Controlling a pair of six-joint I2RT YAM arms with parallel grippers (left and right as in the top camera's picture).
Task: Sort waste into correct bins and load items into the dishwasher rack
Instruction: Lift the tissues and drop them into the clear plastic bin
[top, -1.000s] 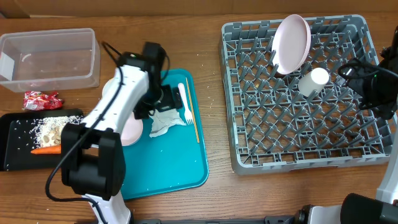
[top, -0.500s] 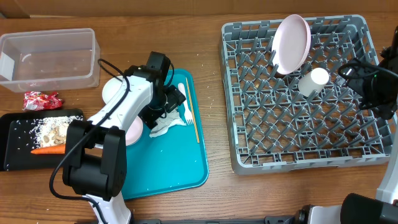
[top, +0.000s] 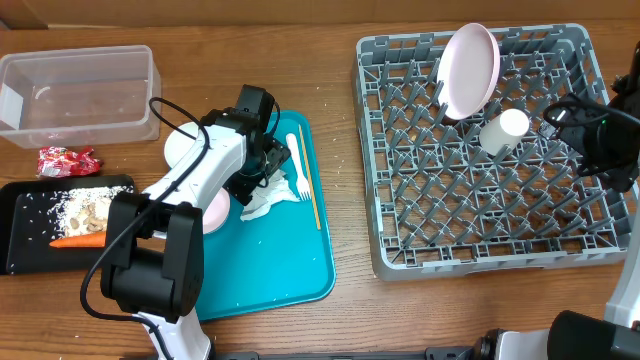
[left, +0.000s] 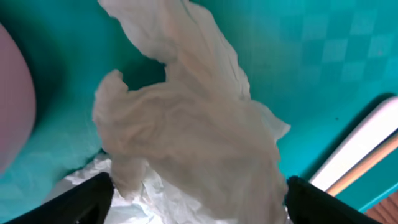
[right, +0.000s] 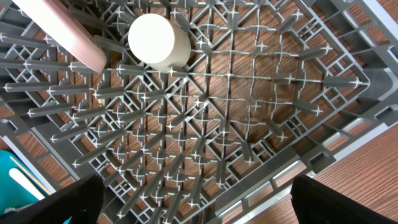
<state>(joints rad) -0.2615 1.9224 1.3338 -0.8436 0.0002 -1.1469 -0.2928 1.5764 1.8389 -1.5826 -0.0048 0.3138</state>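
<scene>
Where one plate (top: 470, 68) leans, one cup (top: 503, 131) (apparently) lies.

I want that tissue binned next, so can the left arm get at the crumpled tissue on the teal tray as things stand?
Probably yes. The left gripper hangs right over the crumpled tissue, jaws open to either side, and nothing lies on top of it; the white fork lies beside it.

Crumpled tissue (left: 186, 143) on teal tray (left: 323, 56)
</scene>
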